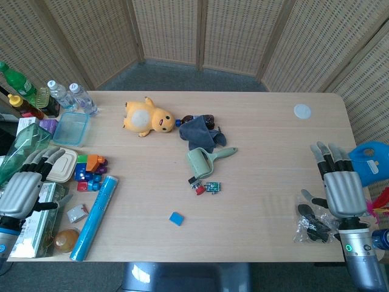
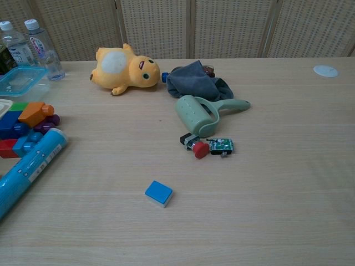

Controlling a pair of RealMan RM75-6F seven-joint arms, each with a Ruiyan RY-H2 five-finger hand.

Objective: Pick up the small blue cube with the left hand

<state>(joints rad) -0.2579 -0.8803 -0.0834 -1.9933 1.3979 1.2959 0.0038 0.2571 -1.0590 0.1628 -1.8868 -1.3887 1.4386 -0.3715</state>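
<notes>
The small blue cube (image 1: pixel 176 218) (image 2: pixel 158 193) lies alone on the table near the front edge, a little left of centre. My left hand (image 1: pixel 25 184) hovers at the far left edge over the clutter, fingers spread and holding nothing, well to the left of the cube. My right hand (image 1: pixel 338 182) is at the far right edge, fingers also spread and empty. Neither hand shows in the chest view.
A blue tube (image 1: pixel 95 217) and coloured blocks (image 1: pixel 90 170) lie between my left hand and the cube. A green lint roller (image 1: pixel 205 162), small circuit board (image 1: pixel 212 187), grey cloth (image 1: pixel 200 133) and yellow plush (image 1: pixel 146 118) sit behind it. Bottles (image 1: pixel 67 97) stand back left.
</notes>
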